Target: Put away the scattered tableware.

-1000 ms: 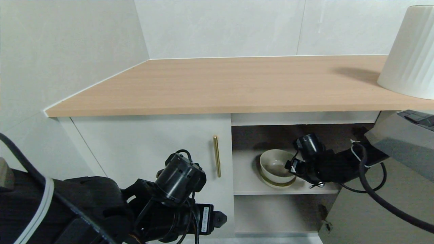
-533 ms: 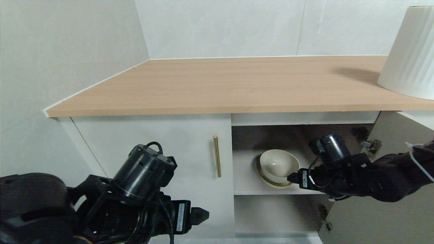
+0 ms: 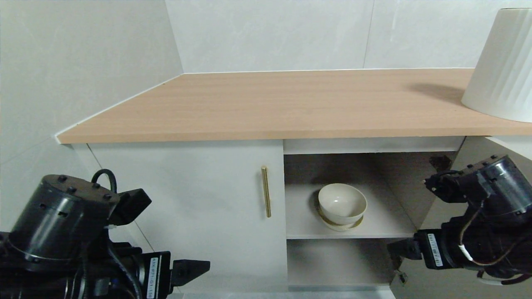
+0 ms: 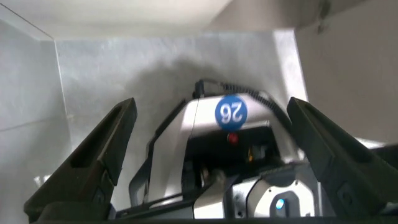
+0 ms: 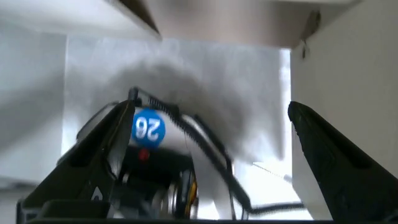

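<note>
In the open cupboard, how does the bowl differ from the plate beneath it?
The bowl is deep and rounded; the plate is flat and shallow. The bowl stands upright on top, while the plate lies under it, directly on the shelf. The bowl shows almost whole, the plate only as a rim at its front. Both are pale cream.

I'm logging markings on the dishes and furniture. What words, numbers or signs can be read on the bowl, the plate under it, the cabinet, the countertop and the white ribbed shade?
Bowl: no text.
Plate under it: none on the rim that shows.
Closed cabinet door and its gold handle: none.
Open shelf: none.
Countertop: none.
White ribbed shade: none.
Nothing on these can be read.
</note>
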You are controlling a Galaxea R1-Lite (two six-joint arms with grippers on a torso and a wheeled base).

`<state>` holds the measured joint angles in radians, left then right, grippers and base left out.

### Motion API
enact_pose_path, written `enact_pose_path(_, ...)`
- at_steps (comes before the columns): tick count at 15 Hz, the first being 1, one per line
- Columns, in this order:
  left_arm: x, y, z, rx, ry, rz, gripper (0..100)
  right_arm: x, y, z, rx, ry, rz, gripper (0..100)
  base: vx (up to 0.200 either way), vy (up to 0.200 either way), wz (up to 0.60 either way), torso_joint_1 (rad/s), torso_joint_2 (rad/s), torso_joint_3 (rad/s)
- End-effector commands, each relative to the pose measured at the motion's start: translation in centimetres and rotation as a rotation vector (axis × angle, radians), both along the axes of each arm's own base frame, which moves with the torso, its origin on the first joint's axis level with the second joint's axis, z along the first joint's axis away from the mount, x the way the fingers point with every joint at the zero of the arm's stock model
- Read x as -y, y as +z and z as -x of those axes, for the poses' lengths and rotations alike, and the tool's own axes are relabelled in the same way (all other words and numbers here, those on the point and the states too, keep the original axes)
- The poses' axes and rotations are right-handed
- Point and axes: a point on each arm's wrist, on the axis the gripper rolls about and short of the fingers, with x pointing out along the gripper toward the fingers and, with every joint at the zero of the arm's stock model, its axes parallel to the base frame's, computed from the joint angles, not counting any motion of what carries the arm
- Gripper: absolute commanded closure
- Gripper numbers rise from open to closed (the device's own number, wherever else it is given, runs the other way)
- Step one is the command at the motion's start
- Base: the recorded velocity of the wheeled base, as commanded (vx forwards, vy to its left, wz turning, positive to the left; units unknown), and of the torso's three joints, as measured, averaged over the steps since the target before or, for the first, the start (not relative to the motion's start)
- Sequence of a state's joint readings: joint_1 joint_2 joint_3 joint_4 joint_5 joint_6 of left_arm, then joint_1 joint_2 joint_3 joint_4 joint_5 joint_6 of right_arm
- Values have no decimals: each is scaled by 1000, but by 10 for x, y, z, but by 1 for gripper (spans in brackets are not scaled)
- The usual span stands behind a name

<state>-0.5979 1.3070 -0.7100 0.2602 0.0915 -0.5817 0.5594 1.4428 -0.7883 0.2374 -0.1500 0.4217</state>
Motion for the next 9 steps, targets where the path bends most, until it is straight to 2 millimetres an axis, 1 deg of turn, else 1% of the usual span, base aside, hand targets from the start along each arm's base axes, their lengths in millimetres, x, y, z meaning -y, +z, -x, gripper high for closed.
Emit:
enact_pose_path(1, -5, 8, 4, 36, 9, 22, 0, 6, 15, 14, 40, 11, -43, 0, 0, 0, 0, 0, 0, 0)
enact_pose_path(3, -2, 4, 0, 37, -27, -17, 0, 2, 13, 17, 12, 44, -54, 0, 0, 0, 0, 0, 0, 0)
enact_pose_path(5, 0, -1, -3, 19, -22, -37, 0, 1, 13, 18, 10, 53, -53, 0, 0, 0, 0, 0, 0, 0)
enact_pose_path(8, 0, -2, -3, 20, -19, -48, 0, 2, 15, 19, 25, 49, -57, 0, 0, 0, 0, 0, 0, 0)
enact_pose_path(9, 0, -2, -3, 20, -19, -48, 0, 2, 15, 19, 23, 48, -54, 0, -200, 0, 0, 2, 2, 7)
